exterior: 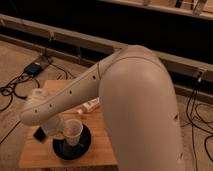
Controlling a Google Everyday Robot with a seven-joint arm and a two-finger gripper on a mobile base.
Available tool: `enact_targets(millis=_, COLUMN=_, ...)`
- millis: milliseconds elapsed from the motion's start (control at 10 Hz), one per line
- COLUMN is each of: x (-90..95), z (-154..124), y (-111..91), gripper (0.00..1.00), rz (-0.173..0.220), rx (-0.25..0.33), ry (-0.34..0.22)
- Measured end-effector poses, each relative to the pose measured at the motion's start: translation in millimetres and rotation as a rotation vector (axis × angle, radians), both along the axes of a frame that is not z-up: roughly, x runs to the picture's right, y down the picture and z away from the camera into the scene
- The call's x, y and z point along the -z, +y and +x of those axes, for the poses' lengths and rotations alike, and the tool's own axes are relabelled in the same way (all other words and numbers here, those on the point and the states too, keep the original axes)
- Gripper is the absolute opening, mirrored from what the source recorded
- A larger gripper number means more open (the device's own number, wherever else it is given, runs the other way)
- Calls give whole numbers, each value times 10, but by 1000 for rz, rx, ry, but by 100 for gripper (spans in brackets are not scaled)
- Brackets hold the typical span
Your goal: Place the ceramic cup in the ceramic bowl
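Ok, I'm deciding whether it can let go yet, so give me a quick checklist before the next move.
1. Cup over the bowl: ok.
2. Cup upright: ok, only slightly tilted.
3. Cup resting on the bowl's floor: cannot tell.
4. Pincer beside the cup, at its left: ok; its grip: cannot tell.
5. Bowl fully on the table: ok.
6. Phone and bottle apart from the bowl: ok.

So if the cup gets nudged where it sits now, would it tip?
Probably not easily: the cup stands upright in the bowl. It looks rigid, likely slippery. The gripper sits beside it, left.
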State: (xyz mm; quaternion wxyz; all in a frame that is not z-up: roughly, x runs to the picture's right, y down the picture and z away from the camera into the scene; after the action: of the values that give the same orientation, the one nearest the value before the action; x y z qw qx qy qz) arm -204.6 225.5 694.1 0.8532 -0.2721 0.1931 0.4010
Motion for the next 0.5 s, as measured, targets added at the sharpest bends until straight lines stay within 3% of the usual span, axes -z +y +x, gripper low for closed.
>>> enact_targets(millis=300, x=7, z=-5, y=1, gripper=71, rz=9, rx=3, ry=-6)
enact_targets(millis=500, x=15, z=-7, y=2, gripper=80, rz=13, rx=4, ry=-9)
